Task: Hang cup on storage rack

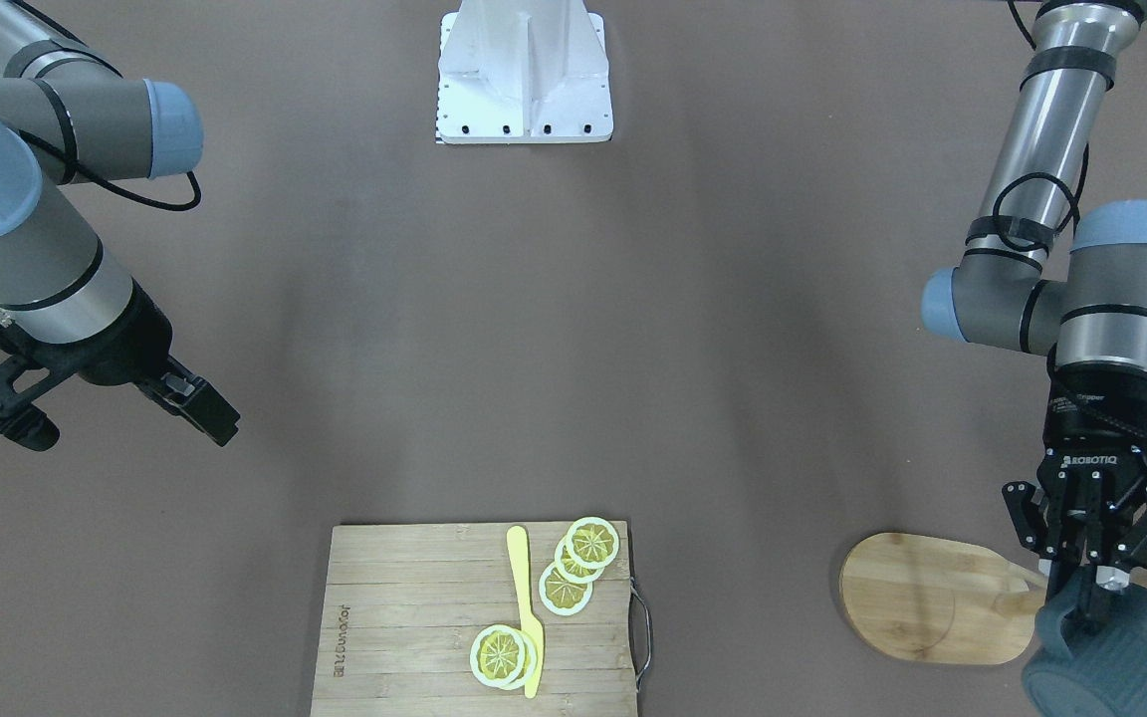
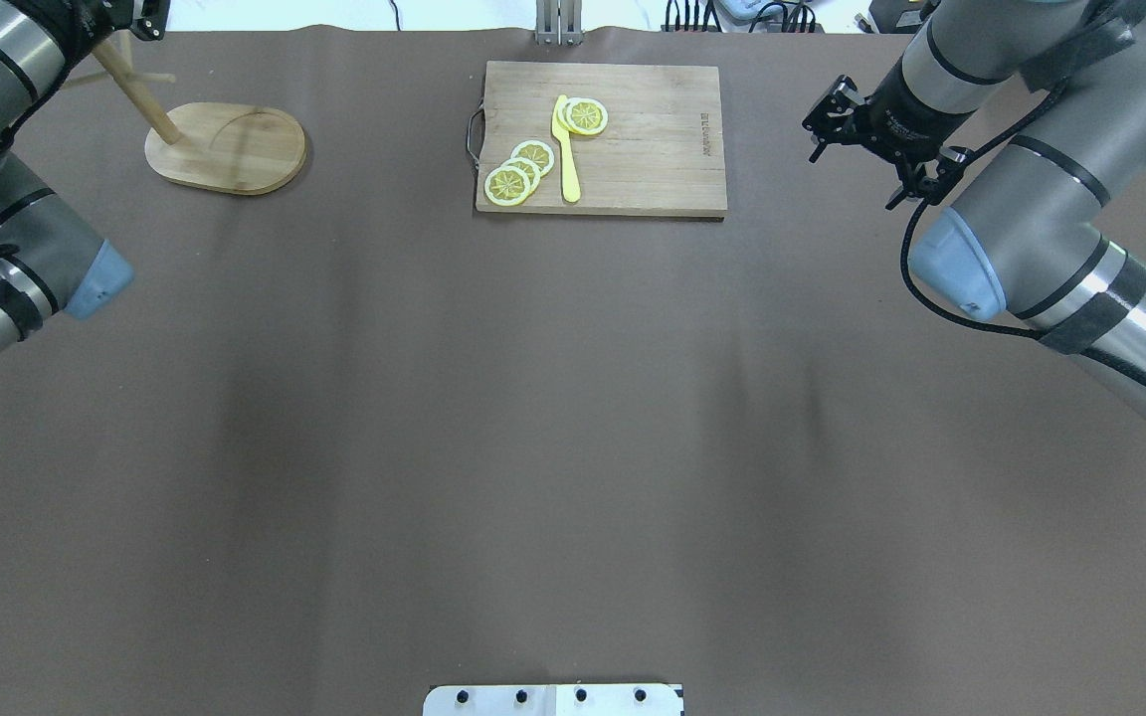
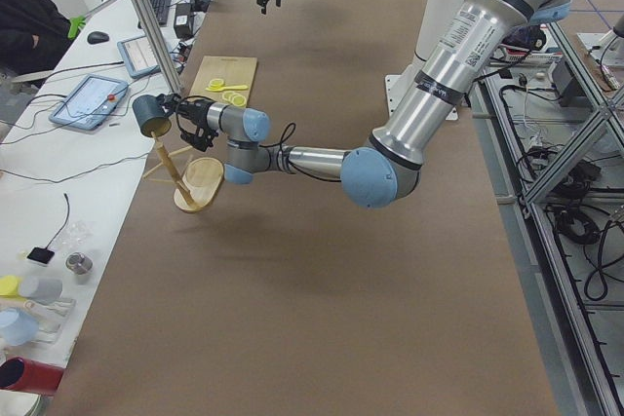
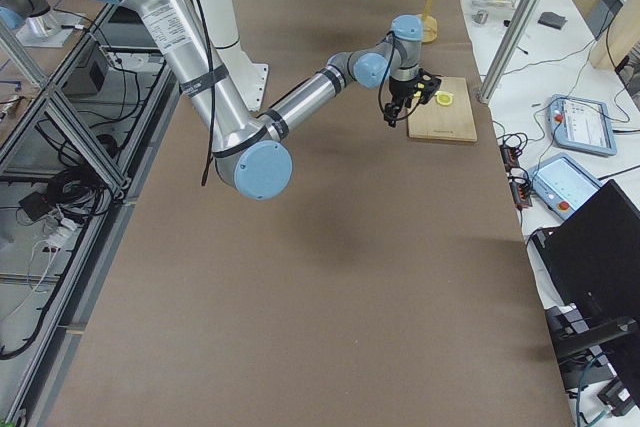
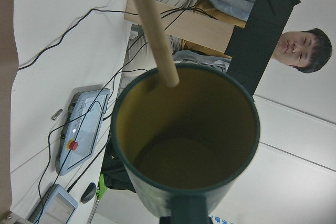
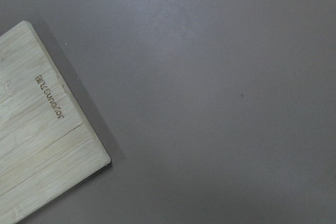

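The dark teal cup (image 1: 1116, 657) hangs in the air beside the storage rack (image 1: 932, 597), above the table's far left corner. My left gripper (image 1: 1094, 583) is shut on the cup at its handle side. In the left wrist view the cup's (image 5: 184, 135) yellow inside faces the camera, and a wooden peg (image 5: 152, 30) ends at its rim. Whether the peg passes through the handle cannot be told. The rack's oval base (image 2: 225, 149) rests flat on the table. My right gripper (image 1: 106, 416) hovers open and empty, far off near the cutting board's right end.
A bamboo cutting board (image 2: 653, 149) with lemon slices (image 2: 523, 169) and a yellow knife (image 2: 565, 149) lies at the far middle. The robot's white base (image 1: 524, 70) stands at the near edge. A side table with tablets (image 3: 93, 99) and cables adjoins the rack; a person (image 3: 29, 17) sits there.
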You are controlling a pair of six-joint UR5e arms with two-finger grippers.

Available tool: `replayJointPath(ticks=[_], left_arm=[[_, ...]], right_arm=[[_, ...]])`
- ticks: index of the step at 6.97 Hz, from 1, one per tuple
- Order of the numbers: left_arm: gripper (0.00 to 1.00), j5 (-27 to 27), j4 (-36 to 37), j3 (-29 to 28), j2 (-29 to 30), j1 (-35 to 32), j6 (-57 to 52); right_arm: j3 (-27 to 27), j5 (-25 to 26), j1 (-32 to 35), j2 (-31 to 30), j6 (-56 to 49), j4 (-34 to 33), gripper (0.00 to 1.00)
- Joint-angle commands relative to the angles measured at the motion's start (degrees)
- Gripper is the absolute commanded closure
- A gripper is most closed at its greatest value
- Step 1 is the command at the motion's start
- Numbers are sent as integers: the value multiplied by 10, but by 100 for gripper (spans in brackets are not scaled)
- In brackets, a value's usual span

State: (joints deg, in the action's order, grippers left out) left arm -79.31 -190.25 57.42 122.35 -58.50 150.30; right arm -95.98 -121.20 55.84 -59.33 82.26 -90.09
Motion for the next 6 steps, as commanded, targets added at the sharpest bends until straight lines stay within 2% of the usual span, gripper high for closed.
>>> replayJointPath(ticks=[1,6], left_arm=[[100,-1,-3,-2,-3,0,1],[100,-8,-38,-2,-35,4,17]], right_arm=[[0,1,-2,1,0,0,0],[0,1,-4,2,0,0,0]])
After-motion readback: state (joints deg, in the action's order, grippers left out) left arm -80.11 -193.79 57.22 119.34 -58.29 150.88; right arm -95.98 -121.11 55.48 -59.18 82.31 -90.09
